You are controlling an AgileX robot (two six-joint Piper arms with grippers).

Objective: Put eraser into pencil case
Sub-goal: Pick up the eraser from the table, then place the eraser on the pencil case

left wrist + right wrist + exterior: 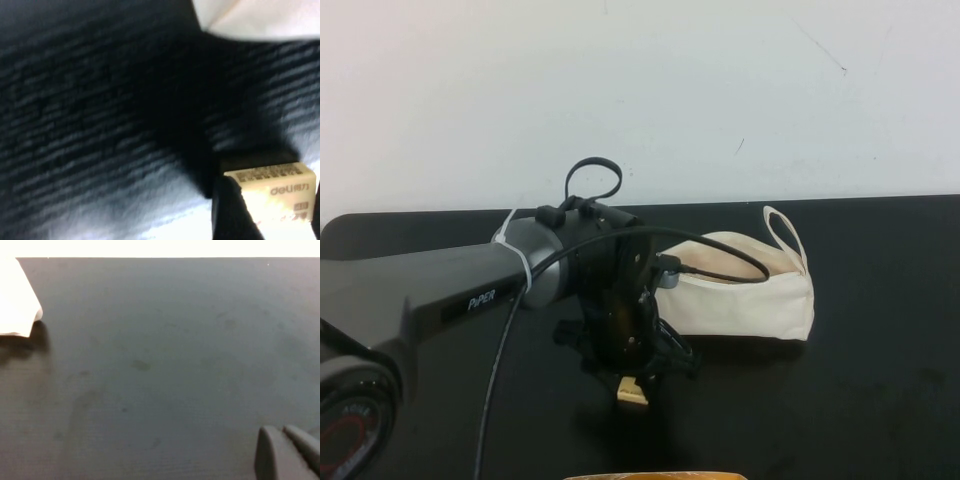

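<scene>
Sitting clamped between the dark fingers of the left gripper (pixel 633 385), the small pale yellow-tan rectangular eraser (pixel 633 394) with dark printed marks on its face is off or just above the black table (pixel 880 400); the high view cannot settle whether it clears the surface, though the left wrist view shows the block (pixel 272 195) pinched on both sides with dark mat behind it. So the pickup looks done, in my judgement, and the carry and the drop are what remain. The cream-white fabric zip pouch (pixel 750 295), oblong with a small loop strap at its far right end, lies just beyond and to the right of the gripper, near but not under it, its mouth gaping to show pale beige lining. Nothing is inside the pouch that can be seen. The right gripper (pixel 287 452) appears only in its own wrist view, low over bare table well away from the pouch, its two grey fingers lying close together and holding nothing.
</scene>
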